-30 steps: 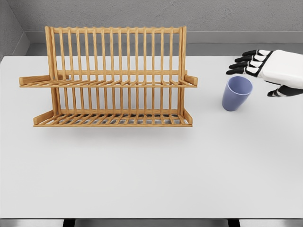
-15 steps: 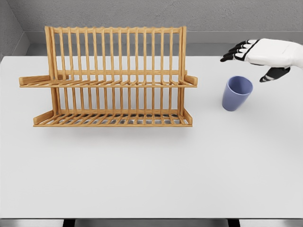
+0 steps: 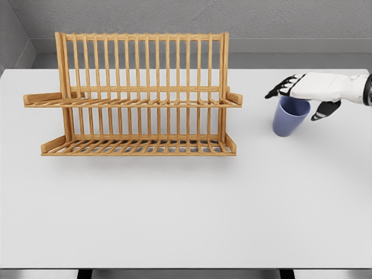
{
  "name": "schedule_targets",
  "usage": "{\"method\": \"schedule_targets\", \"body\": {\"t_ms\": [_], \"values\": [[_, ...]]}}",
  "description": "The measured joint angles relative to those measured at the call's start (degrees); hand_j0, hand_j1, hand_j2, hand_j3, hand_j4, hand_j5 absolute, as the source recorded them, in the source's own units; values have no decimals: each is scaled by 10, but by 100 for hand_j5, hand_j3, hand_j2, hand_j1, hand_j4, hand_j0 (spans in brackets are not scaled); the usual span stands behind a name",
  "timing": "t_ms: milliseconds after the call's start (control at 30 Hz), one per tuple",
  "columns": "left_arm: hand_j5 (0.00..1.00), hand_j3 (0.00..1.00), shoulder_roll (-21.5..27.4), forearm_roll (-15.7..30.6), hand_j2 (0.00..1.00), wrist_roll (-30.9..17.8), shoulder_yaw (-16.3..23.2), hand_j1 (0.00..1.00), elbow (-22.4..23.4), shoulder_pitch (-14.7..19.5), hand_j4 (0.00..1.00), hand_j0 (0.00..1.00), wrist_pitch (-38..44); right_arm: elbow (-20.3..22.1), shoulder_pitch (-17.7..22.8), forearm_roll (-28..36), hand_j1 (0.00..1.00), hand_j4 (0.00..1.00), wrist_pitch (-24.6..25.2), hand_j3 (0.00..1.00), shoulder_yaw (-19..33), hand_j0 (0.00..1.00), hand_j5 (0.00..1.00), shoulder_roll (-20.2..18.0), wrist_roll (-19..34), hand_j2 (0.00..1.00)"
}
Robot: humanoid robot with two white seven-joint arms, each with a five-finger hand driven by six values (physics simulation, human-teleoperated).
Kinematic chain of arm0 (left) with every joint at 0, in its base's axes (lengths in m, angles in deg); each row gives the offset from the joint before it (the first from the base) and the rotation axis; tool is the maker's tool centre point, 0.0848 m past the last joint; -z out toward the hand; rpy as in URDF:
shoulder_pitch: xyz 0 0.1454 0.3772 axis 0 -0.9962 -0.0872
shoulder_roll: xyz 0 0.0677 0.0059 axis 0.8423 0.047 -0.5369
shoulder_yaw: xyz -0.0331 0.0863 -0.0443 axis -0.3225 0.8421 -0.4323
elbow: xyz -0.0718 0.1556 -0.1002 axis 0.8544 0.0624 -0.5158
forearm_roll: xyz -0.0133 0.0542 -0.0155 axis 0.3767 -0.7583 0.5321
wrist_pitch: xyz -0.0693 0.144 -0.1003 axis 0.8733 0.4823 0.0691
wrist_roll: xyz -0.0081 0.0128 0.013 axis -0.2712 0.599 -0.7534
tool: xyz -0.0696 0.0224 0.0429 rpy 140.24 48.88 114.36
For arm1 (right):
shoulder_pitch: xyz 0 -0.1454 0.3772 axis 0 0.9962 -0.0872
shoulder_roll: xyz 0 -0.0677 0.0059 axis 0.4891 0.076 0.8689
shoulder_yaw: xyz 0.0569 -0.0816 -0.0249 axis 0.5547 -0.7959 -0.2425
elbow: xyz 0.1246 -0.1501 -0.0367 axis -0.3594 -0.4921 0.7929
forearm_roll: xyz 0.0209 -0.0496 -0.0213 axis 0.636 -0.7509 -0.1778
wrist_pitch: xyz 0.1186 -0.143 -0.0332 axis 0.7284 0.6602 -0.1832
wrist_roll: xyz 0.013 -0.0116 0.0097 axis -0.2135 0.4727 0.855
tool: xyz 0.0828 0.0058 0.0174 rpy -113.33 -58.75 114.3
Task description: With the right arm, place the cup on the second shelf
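A blue cup (image 3: 289, 120) stands upright on the white table (image 3: 186, 203), to the right of a wooden two-tier dish rack (image 3: 136, 96). My right hand (image 3: 302, 93) hovers palm down directly over the cup's rim, covering its top edge. Its dark fingers (image 3: 278, 90) reach out to the left and the thumb (image 3: 323, 110) hangs down on the cup's right side. The fingers are spread and do not close on the cup. The rack's upper shelf (image 3: 133, 102) and lower shelf (image 3: 136, 146) hold nothing.
The rack stands at the table's back left, its right end close to the cup. A grey wall (image 3: 186, 17) runs behind the table. The left arm does not show.
My right hand has dropped from above and behind the cup down onto its rim, shifting slightly left and flattening out. The cup and rack have not moved.
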State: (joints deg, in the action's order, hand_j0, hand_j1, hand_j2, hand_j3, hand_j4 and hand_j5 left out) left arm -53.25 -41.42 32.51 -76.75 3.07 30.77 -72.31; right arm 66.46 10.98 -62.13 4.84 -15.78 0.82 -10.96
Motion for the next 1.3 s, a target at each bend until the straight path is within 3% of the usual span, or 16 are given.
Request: {"method": "schedule_targets", "body": {"t_ms": [500, 800, 1300], "values": [[100, 100, 0, 0, 100, 0, 0, 100, 0, 0, 100, 100, 0, -5, -3, -1, 100, 100, 0, 100, -17, 100, 100, 17, 0, 100], [100, 100, 0, 0, 100, 0, 0, 100, 0, 0, 100, 100, 0, -36, -18, -25, 100, 100, 0, 100, -16, 100, 100, 22, 0, 100], [100, 100, 0, 0, 100, 0, 0, 100, 0, 0, 100, 100, 0, -33, -16, -30, 100, 100, 0, 100, -23, 100, 100, 31, 0, 100]]}}
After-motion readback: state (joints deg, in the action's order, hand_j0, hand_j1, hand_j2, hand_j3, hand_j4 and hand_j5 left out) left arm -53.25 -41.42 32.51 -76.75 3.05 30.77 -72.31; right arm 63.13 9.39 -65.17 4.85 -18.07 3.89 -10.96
